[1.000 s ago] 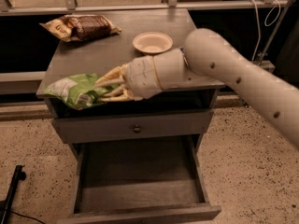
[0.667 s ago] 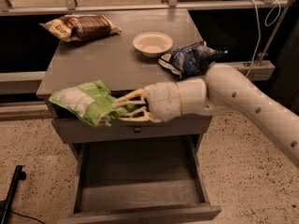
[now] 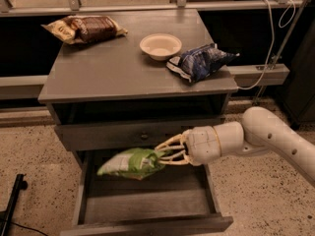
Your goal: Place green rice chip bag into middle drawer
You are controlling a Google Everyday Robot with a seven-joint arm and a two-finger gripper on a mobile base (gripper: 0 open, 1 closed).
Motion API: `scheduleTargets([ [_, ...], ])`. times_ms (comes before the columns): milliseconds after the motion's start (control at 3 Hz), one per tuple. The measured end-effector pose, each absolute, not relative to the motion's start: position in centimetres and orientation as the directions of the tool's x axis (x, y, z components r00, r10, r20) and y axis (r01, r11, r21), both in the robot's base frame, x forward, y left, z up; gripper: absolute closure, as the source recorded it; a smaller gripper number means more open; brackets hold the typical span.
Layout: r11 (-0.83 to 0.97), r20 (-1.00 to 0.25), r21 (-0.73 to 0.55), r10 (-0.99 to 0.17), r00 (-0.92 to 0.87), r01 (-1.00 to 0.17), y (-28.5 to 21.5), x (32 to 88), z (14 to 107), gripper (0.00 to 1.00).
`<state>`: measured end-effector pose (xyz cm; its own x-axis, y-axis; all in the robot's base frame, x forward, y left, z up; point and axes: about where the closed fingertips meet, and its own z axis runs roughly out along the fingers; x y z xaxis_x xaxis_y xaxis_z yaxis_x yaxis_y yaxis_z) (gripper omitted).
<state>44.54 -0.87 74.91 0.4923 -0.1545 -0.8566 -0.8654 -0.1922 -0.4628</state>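
Note:
The green rice chip bag is light green with white patches. It hangs in the air just above the open middle drawer, over its back left part. My gripper reaches in from the right and is shut on the bag's right end. The white arm runs off to the right edge of the view. The drawer is pulled out, a grey wooden box with low side walls and a bare flat floor.
Above the open drawer is a shut grey drawer front with a small knob. On the cabinet top lie a brown-and-yellow bag, a white bowl and a dark blue bag. A black stand sits on the floor at left.
My gripper has carried the green bag down from the cabinet top's front edge, past the upper drawer front, to just above the open drawer. The arm has dropped lower.

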Motion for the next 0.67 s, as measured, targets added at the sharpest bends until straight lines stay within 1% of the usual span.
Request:
scheduleTargets([
  [333, -0.227, -0.902, -0.287, -0.263, 0.342, -0.931, -2.6, 43.1, 68.7, 1.00],
  [667, -0.218, -0.911, -0.124, -0.362, 0.198, -0.968, -3.5, 42.6, 63.7, 1.00],
])
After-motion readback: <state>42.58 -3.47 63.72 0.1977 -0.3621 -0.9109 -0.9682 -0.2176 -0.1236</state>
